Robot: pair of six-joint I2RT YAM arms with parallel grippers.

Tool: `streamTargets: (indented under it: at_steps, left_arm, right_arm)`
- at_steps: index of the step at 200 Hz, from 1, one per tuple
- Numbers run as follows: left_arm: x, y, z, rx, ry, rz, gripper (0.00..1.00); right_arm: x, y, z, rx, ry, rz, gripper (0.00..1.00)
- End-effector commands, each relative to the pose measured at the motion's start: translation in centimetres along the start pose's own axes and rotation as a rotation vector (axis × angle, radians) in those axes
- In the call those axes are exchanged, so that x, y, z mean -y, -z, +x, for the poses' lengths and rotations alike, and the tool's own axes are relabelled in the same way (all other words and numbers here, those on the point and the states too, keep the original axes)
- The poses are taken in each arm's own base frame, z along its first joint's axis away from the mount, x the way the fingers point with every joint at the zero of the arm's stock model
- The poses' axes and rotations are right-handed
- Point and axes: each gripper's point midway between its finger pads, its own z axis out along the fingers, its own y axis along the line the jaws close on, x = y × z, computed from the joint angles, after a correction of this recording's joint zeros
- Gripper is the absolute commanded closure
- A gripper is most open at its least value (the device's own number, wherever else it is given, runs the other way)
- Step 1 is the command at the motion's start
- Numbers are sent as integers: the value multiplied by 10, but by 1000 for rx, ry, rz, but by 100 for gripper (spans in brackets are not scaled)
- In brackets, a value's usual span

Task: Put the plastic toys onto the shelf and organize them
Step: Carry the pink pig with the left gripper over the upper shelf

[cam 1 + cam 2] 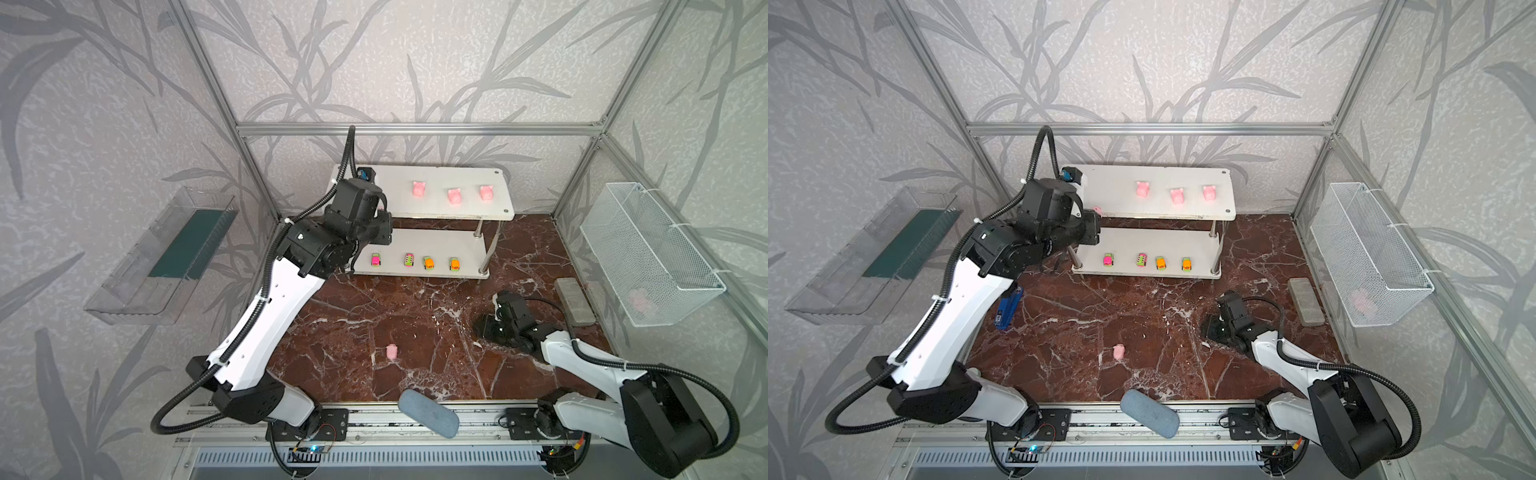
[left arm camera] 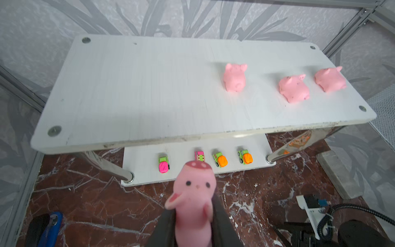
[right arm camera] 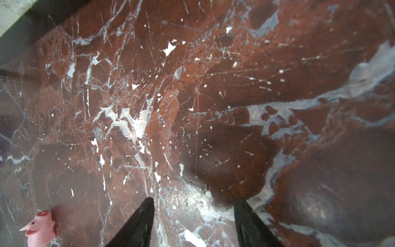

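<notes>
My left gripper (image 2: 192,205) is shut on a pale-pink pig (image 2: 193,192) and holds it in the air at the left front corner of the white two-tier shelf (image 1: 436,210), about level with the top board (image 2: 139,89). Three pigs (image 1: 419,189) (image 1: 454,196) (image 1: 486,192) stand in a row on the right half of that board. The lower board carries two pink-and-green cars (image 1: 375,260) (image 1: 409,259) and two orange-and-green cars (image 1: 428,262) (image 1: 454,263). Another pig (image 1: 391,351) (image 3: 40,226) lies on the marble table. My right gripper (image 3: 193,203) (image 1: 484,326) hovers open and empty over the table at the right.
A blue stapler (image 1: 1008,309) lies under the left arm. A grey-blue pouch (image 1: 428,413) sits on the table's front edge. A grey block (image 1: 574,301) lies by the right wall, below a wire mesh basket (image 1: 648,253). A clear tray (image 1: 162,253) hangs on the left wall.
</notes>
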Motion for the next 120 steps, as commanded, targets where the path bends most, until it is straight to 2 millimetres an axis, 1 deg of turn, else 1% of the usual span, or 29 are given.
streamTargets:
  at_steps: [1,23,60,102,120]
  left_arm:
    - [1,-11,-9,-27,-57,-4,77]
    - [3,-26,-26,-9,-56,-15,77]
    - [3,-53,-43,4,-49,-39,76]
    - [3,-84,-48,4,-19,-34,76]
    - [1,-93,-50,4,-5,-35,76]
  right_arm:
    - [-4,2,-1,8,18,-20,40]
    - [-5,1,-1,7,21,-22,40]
    - [-3,1,0,4,20,-18,40]
    - [-2,0,1,-1,17,-13,40]
    - [-1,0,1,1,17,-11,40]
